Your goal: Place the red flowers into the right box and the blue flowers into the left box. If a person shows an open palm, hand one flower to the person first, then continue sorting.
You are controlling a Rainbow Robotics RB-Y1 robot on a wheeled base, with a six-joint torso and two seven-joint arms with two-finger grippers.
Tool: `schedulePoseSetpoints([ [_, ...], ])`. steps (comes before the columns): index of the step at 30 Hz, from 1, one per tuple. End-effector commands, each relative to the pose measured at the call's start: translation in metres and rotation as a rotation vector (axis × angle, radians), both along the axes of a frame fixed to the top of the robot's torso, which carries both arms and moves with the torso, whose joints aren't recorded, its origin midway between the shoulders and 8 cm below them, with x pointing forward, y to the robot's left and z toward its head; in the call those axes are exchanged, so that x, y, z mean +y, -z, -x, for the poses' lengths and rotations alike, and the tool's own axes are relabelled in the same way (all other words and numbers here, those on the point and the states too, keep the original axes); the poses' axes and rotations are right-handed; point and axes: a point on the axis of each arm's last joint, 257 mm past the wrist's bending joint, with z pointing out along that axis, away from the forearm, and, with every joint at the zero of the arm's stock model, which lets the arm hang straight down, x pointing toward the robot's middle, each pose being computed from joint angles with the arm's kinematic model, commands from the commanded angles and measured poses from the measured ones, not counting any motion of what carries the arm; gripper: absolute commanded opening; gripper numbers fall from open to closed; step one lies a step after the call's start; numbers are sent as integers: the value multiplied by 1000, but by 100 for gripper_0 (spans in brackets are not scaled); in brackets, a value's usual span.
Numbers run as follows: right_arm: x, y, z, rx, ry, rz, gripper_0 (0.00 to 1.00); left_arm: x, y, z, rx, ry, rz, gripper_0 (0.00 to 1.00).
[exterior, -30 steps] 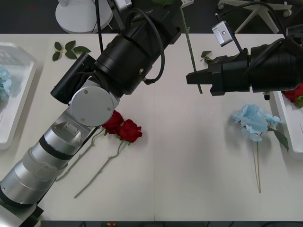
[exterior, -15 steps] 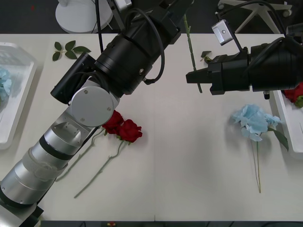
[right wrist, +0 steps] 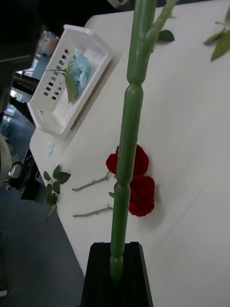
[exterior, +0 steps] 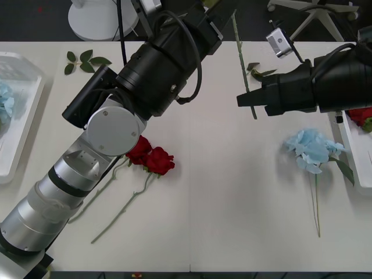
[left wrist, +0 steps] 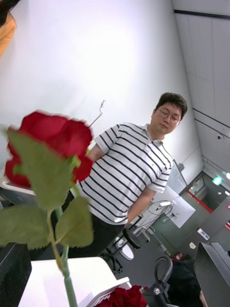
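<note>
Rightward and slightly down: right gripper [exterior: 246,100] has shifted toward the right box [exterior: 352,152] at frame right, clenched on a red flower's stem [exterior: 242,64]. Left gripper's state cannot be told.

One red rose [left wrist: 50,144] is held upright above the bench, its thin green stem [exterior: 244,70] pinched at the lower end by the right hand [exterior: 241,100]. Two more red roses [exterior: 152,156] lie side by side on the bench, blooms touching, stems trailing toward the near edge. A pale blue flower [exterior: 311,148] lies flat near the right box [exterior: 353,151], which holds a red bloom [exterior: 361,116]. The left box [exterior: 26,125], a shallow white tray, holds the other blue flower [right wrist: 82,71].
</note>
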Motion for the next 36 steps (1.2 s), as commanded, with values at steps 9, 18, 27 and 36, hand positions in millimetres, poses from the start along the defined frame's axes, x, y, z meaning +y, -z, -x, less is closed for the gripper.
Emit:
schedulePoseSetpoints([
  [9,-185,-2,-34,54,328,421,0,95,18,-2,175,125,-204,100],
  [18,-316,-17,-30,120,545,597,0,194,62,40,390,223,-503,100],
  [27,-433,-14,-3,140,508,789,0,277,149,84,650,235,-847,100],
  [36,-529,8,32,193,518,898,0,312,229,79,687,205,-1166,100],
])
